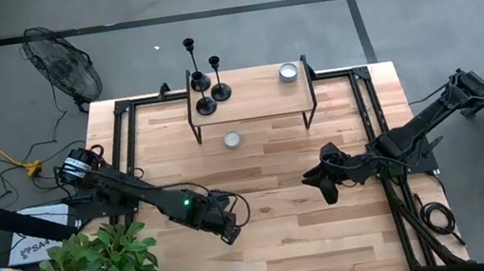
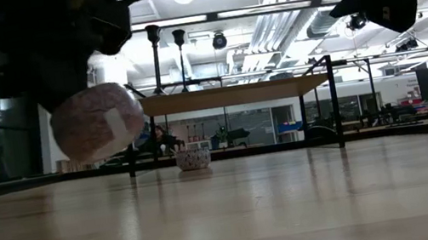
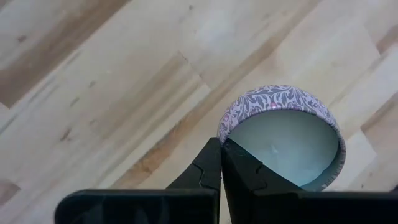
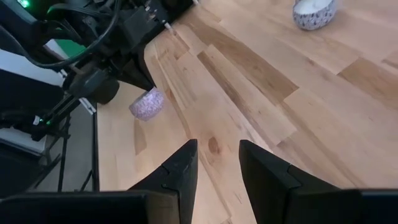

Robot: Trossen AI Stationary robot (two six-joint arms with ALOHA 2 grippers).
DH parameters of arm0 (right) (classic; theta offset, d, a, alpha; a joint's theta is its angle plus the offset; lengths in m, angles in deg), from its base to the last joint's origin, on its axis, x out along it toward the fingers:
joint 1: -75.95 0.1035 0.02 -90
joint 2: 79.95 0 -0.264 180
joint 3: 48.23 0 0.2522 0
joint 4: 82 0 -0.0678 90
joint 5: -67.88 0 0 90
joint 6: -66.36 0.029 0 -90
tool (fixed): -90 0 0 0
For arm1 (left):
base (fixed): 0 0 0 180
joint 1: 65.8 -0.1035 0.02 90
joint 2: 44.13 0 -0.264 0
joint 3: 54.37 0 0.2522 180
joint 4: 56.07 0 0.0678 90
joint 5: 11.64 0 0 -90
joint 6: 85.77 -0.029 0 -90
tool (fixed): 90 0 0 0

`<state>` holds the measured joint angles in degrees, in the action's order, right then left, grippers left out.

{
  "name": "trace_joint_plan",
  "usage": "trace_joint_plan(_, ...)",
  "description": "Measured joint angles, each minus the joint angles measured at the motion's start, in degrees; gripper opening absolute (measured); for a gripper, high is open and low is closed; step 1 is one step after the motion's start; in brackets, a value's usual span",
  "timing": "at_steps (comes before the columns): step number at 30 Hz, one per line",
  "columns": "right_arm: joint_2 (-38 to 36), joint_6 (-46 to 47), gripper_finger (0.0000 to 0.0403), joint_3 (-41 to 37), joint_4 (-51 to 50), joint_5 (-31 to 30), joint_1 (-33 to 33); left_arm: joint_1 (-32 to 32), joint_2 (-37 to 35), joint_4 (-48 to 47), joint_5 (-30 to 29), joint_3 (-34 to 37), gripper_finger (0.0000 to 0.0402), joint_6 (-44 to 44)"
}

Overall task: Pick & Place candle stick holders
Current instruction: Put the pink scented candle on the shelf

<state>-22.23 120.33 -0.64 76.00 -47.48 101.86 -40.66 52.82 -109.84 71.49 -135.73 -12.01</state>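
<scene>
The wooden table (image 1: 267, 237) carries a low black-framed shelf (image 1: 256, 100) at its far edge, and on the shelf's left end stand the three black candle stick holders (image 1: 206, 88), close together and upright, untouched by either arm. A silver-rimmed tin candle (image 1: 287, 73) sits on the shelf's right end and another tin candle (image 1: 232, 140) rests on the table just in front of the shelf. The left gripper (image 1: 227, 229) hovers over the near-left part of the table, its jaws pinched together on the rim of a small patterned candle tin (image 3: 283, 143), held clear of the wood in the low view. The right gripper (image 4: 217, 165) hangs over the table's right middle, jaws a little apart and empty. My judgement: the step in hand is carrying this tin, not the holders; next it must be set down level, then a holder's thin stem gripped.
</scene>
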Motion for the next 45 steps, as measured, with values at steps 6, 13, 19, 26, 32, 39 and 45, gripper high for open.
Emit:
trace_joint_plan(6,0.0,0.0,0.0114,0.0,0.37,-1.22,0.0,-1.63,0.0,2.41,0.27,0.0,0.0,-2.3)
trace_joint_plan(13,0.0,0.0,0.0114,0.0,0.45,-1.56,0.0,-2.05,0.0,4.23,0.48,0.0,0.0,-3.06)
trace_joint_plan(19,0.02,-0.3,0.0114,-0.02,1.63,-3.15,0.0,-2.05,0.0,4.84,0.46,0.0,0.0,-4.08)
trace_joint_plan(26,0.02,-2.49,0.0114,-0.02,3.22,-5.23,0.0,-2.05,0.0,7.61,-1.15,0.0,0.0,-4.53)
trace_joint_plan(32,0.04,-5.16,0.0114,-0.02,5.5,-5.82,0.0,-2.43,0.0,7.73,-1.6,0.0,0.0,-5.42)
trace_joint_plan(39,0.07,-8.89,0.0114,0.0,6.67,-3.43,-0.02,-4.0,0.0,9.61,-0.98,0.0,0.0,-7.87)
trace_joint_plan(45,0.07,-10.96,0.0114,0.0,6.69,-1.11,0.0,-4.56,0.0,10.12,-0.26,0.0,0.0,-9.36)
